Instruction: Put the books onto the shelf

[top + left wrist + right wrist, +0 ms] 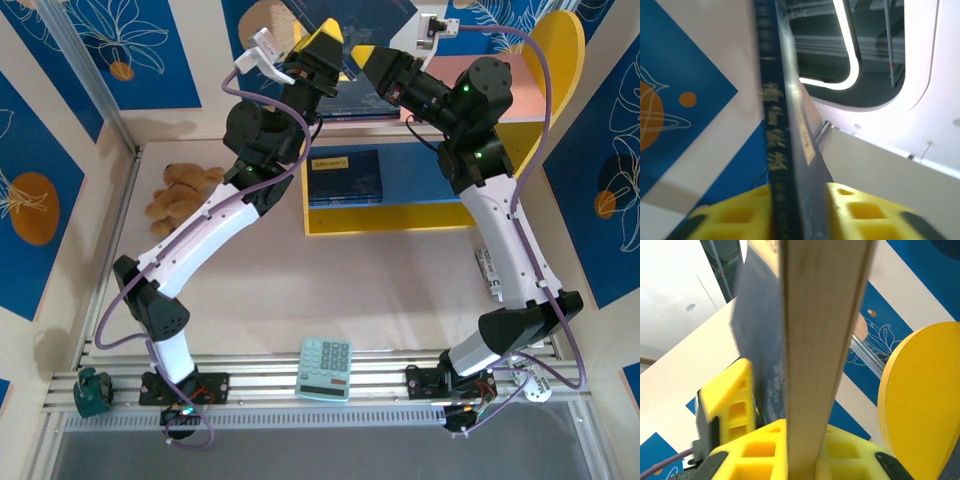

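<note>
The right pincer is clamping the book at upper centre, the left pincer is straddling it, grip unclear; the handover is apparently requiring a firm right hold first.

Three dark navy books are showing in the top view: a raised book, a second book lying on the upper board, and a third book lying on the lower board. One shelf is standing on the one surface. One mint-green calculator and one brown plush toy are lying there too. Two arms are standing at the near edge, each carrying one hand, the left hand and the right hand, and each hand is showing two yellow fingers.
</note>
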